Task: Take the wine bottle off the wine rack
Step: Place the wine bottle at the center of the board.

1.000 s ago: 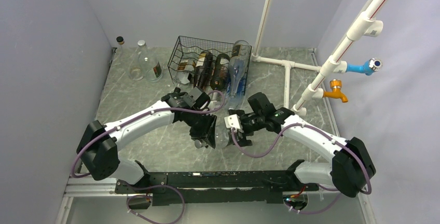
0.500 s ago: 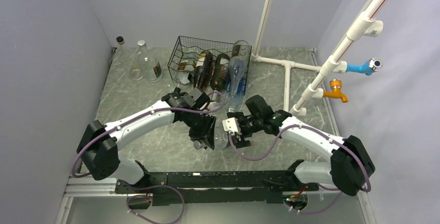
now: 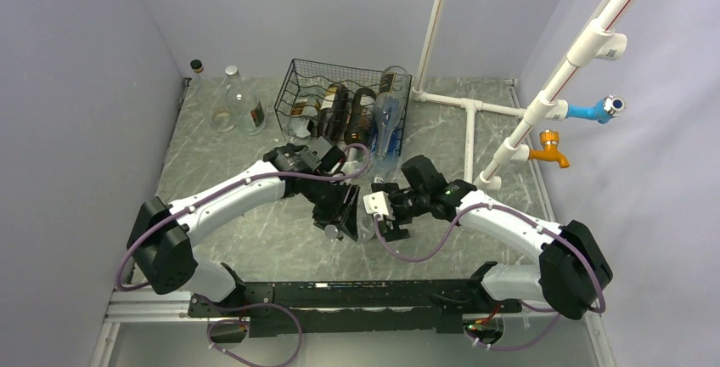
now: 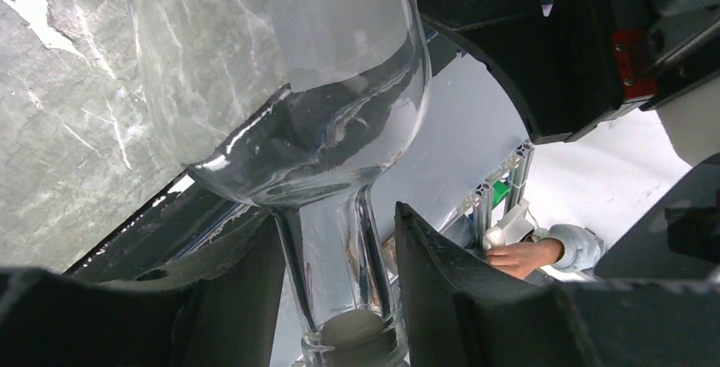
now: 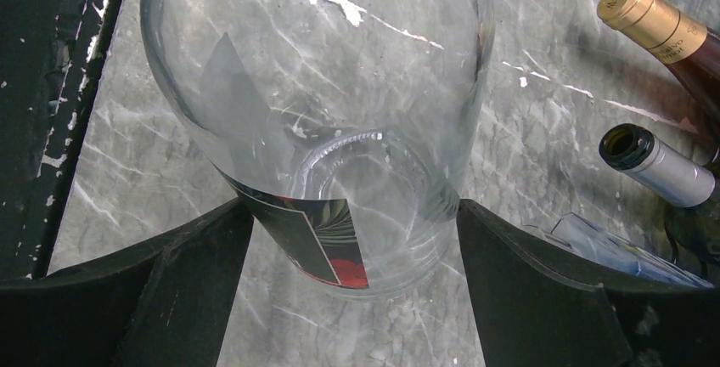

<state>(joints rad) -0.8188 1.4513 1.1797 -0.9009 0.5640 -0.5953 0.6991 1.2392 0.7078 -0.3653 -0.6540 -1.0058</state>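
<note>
Bright even light, soft shadows, glare on clear bottle [image 4: 340,121] (both wrist views)

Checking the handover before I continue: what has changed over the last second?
The right gripper slid left around the base of the clear bottle; the left gripper, at its neck, shifted slightly toward the wine rack. The other bottles in it stayed put.

Wine rack [image 3: 287,95] at rear centre, we note; two loose bottles [image 3: 224,105] left of it. Wine bottle [image 5: 340,87] before rack (between left gripper [image 4: 335,239] and right gripper [image 5: 352,210]).
</note>
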